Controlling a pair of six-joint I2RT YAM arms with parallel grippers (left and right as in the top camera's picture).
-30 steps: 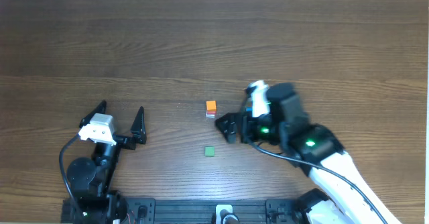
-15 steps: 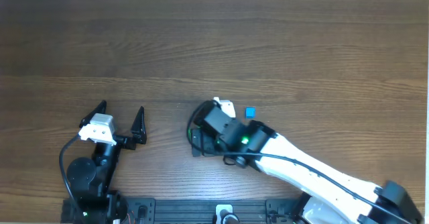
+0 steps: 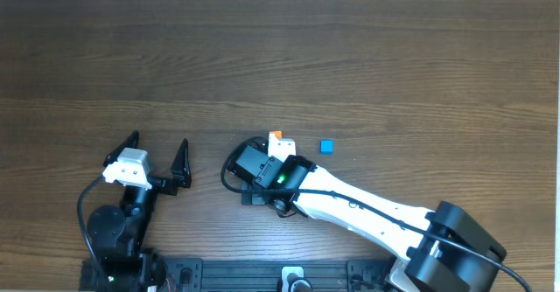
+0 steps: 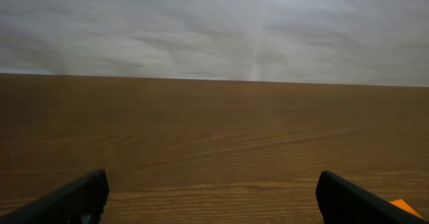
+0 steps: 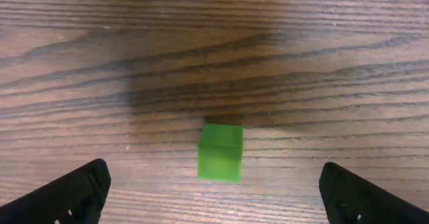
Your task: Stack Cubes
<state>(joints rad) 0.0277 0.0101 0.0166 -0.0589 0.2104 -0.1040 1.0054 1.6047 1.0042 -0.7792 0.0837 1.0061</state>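
Note:
A green cube [image 5: 220, 152] lies on the wooden table, just ahead of my right gripper [image 5: 213, 192] and centred between its fingers. The gripper is open, its fingers wide apart and holding nothing. In the top view the right arm [image 3: 289, 177] reaches across to the table's middle and covers the green cube. An orange cube [image 3: 276, 136] peeks out just beyond that arm, and a blue cube [image 3: 326, 146] sits to its right. My left gripper [image 3: 158, 143] stands open at the left, away from the cubes, with its fingers [image 4: 80, 197] spread over bare wood.
The wooden table [image 3: 280, 56] stretches bare beyond the cubes. An orange corner [image 4: 405, 207] shows beside the left gripper's finger in the left wrist view. The arm bases [image 3: 122, 257] stand along the near edge.
My right arm has swung left, from beside the orange cube to over the green cube. The blue cube came into view; the green cube became hidden from above. The left arm has not moved.

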